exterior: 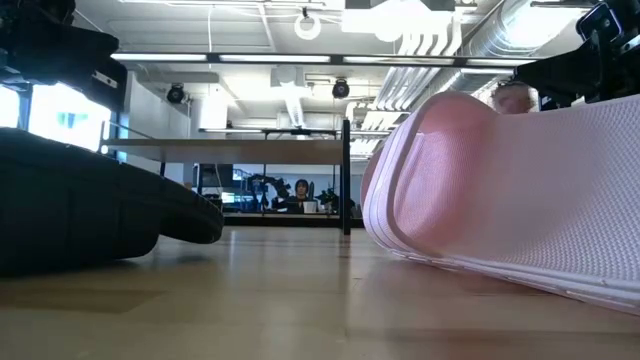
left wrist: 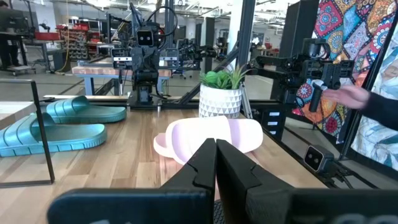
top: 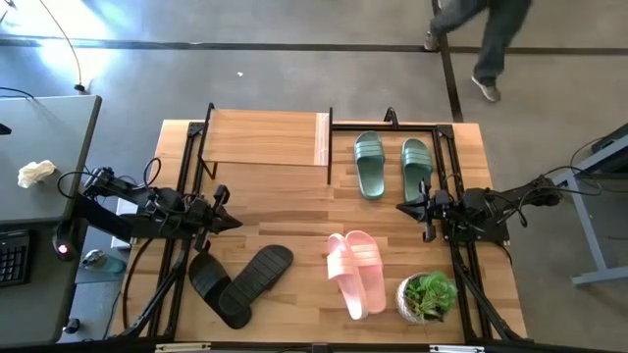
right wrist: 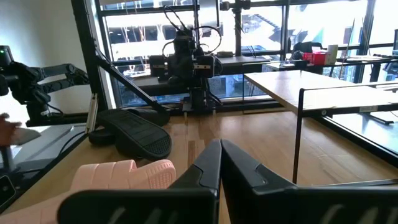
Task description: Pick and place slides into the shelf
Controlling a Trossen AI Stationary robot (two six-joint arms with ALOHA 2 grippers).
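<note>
Three pairs of slides lie sole down on the wooden table. The sage green pair (top: 392,165) lies side by side at the far right, next to the shelf (top: 265,137), whose plank top stands on thin black legs at the far middle. The black pair (top: 240,281) lies at the near left, the pale pink pair (top: 355,272) at the near right. My left gripper (top: 228,222) hovers shut at the table's left side, pointing level toward the right. My right gripper (top: 404,208) hovers shut at the right side, pointing level toward the left. Neither holds anything.
A potted plant in a white pot (top: 426,297) stands at the near right corner beside the pink pair. Bare wood lies between the two grippers. A person walks on the floor beyond the table's far right (top: 481,39). A grey desk (top: 39,167) stands left of the table.
</note>
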